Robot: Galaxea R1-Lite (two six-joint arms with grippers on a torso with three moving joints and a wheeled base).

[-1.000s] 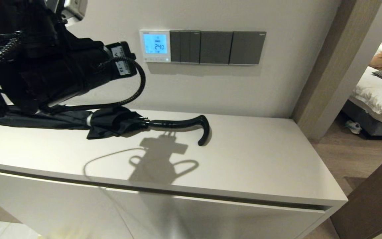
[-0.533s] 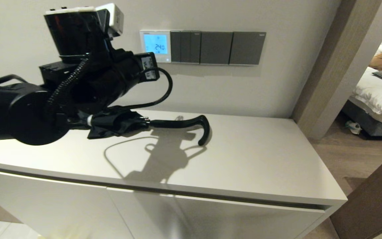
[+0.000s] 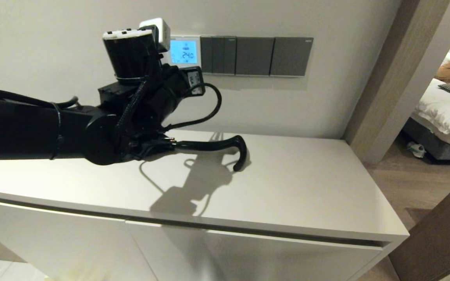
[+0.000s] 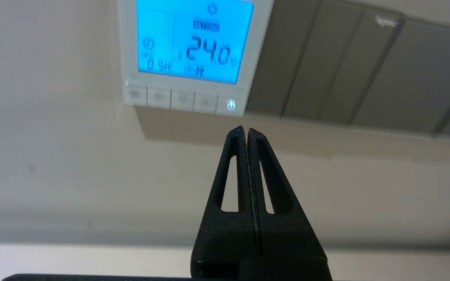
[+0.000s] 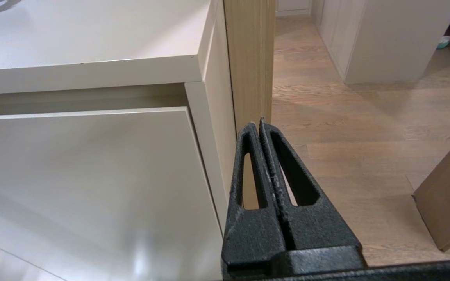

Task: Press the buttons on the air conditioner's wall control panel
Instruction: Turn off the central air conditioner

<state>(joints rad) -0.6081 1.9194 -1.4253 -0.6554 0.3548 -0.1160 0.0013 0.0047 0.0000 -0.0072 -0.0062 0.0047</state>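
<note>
1. While I hold the left gripper point(image 4: 247, 130) pinched closed and empty, its tip sits just below the air conditioner's wall control panel point(image 4: 193, 50), near the wall.
2. The buttons point(image 4: 182, 99) run sideways along the panel's lower edge; the lit one lies just above my tip.
3. The right gripper point(image 5: 258, 125), also closed, hangs low beside the cabinet point(image 5: 92, 70), well apart.

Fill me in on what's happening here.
The left gripper, jaws shut, is raised toward the wall panel, its tip just below the buttons and not touching them. The screen reads 24.0. The right gripper hangs idle, shut, beside the cabinet. An umbrella lies on top.
</note>
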